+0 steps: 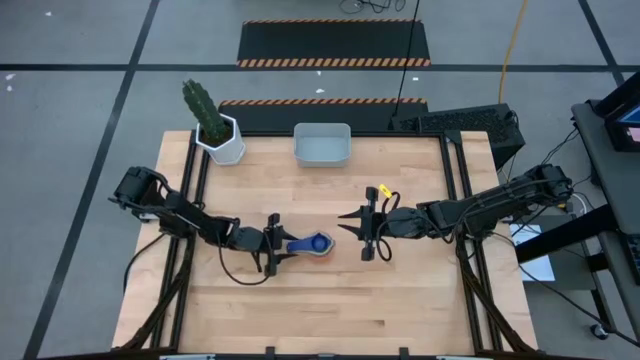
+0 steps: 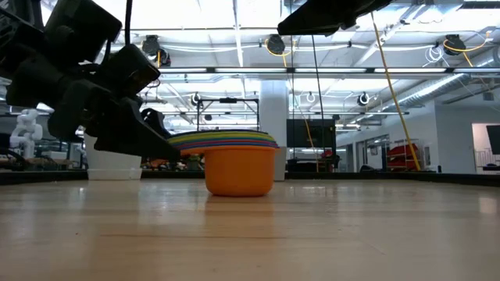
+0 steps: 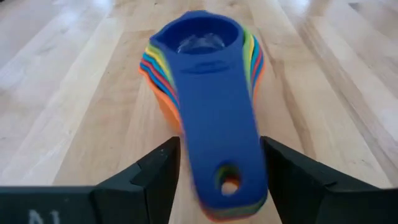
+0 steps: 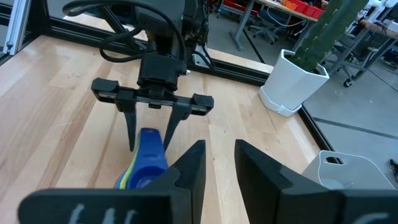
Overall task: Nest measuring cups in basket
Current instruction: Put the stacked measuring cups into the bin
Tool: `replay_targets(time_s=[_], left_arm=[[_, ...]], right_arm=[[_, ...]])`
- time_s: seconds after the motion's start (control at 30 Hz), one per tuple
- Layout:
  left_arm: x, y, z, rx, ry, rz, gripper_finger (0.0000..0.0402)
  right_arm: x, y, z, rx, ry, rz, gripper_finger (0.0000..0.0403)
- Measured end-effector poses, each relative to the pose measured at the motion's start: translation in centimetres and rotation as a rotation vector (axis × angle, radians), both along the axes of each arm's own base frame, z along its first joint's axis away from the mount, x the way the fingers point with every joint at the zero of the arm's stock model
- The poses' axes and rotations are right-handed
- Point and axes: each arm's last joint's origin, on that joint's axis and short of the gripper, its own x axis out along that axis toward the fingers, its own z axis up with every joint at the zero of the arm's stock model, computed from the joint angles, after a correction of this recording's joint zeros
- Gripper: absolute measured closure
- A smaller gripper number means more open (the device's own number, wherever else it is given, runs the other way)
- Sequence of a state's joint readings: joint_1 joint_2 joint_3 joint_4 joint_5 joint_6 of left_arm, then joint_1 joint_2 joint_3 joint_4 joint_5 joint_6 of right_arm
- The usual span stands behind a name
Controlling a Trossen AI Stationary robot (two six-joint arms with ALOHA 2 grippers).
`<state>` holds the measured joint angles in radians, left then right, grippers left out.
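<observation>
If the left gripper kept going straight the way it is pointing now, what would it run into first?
Most likely the stack of measuring cups: the left gripper is open, its fingers either side of the dark blue handle, so the nested bowls lie straight ahead. Beyond them waits the right gripper.

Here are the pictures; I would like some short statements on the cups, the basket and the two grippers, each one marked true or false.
1. The measuring cups sit nested in one stack. True.
2. The stack is inside the basket. False: it stands on the table; the basket is apart.
3. The left gripper has its fingers on either side of the handles. True.
4. The right gripper holds a cup. False: it holds nothing.
5. The top cup is orange. False: dark blue.
</observation>
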<state>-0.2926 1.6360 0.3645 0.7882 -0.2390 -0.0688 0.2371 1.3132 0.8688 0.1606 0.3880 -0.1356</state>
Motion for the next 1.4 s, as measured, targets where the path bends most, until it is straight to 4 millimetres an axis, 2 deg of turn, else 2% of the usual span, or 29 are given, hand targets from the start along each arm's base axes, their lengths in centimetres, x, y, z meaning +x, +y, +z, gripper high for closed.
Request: replay_targets(time_s=[0.1,0.47,0.57,0.8,0.93,1.4], left_arm=[[0.00,0.01,0.00,-0.010,0.000,0.006,0.0184],[0.00,0.05,0.00,-0.005,-0.001,0.021,0.0234],[0.00,0.05,0.00,-0.006,-0.001,0.021,0.0229],[0.02,0.11,0.00,-0.044,-0.001,0.042,0.0181],[0.02,0.12,0.00,-0.069,0.000,0.055,0.0169],[0.69,-0.04,0.51,-0.030,-0.017,0.051,0.0205]], right_arm=[[0.00,0.00,0.01,0.000,0.000,0.000,0.0323],[0.00,0.00,0.00,0.000,0.000,0.000,0.0323],[0.00,0.00,0.00,0.000,0.000,0.000,0.0323],[0.00,0.00,0.00,0.000,0.000,0.000,0.0323],[0.00,0.00,0.00,0.000,0.000,0.000,0.0323],[0.00,0.01,0.00,0.000,-0.001,0.000,0.0323]])
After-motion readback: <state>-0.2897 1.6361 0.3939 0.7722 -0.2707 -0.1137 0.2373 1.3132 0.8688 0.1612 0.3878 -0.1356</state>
